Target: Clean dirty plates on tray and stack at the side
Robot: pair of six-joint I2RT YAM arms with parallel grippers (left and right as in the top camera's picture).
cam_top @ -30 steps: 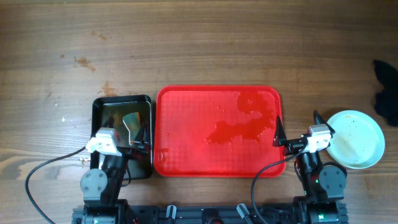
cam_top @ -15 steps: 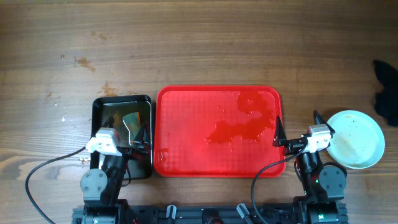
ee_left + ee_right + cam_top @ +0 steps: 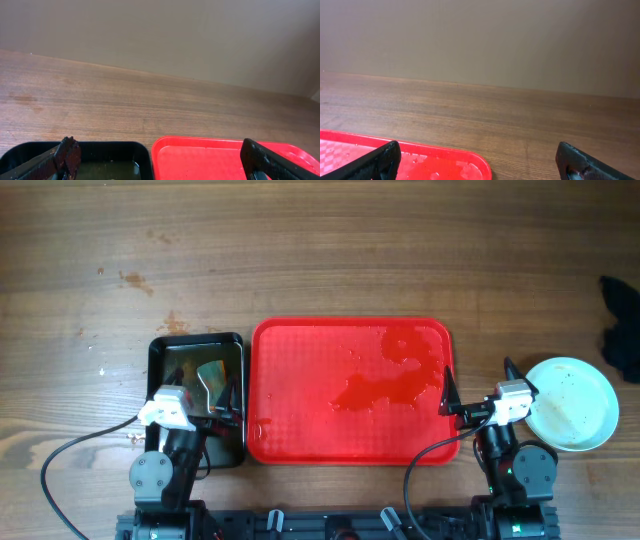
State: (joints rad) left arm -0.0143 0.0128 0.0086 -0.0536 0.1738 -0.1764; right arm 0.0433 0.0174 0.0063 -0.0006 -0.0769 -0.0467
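Observation:
The red tray (image 3: pixel 300 360) lies mid-table with wet patches and no plates on it. A pale blue-white plate (image 3: pixel 572 402) sits on the table to the right of the tray; I cannot tell how many are stacked there. My left gripper (image 3: pixel 203 392) hovers open over the black tray's right side, and its wrist view shows the left gripper (image 3: pixel 157 160) astride the gap between the two trays. My right gripper (image 3: pixel 477 378) stands open at the red tray's right edge, left of the plate. The right wrist view has the right gripper (image 3: pixel 477 160) empty above that edge (image 3: pixel 470 167).
A smaller black tray (image 3: pixel 160 355) left of the red one holds murky liquid and a greenish sponge-like thing (image 3: pixel 210 373). A dark cloth-like object (image 3: pixel 620 320) lies at the right edge. Cables trail from both arm bases along the near edge.

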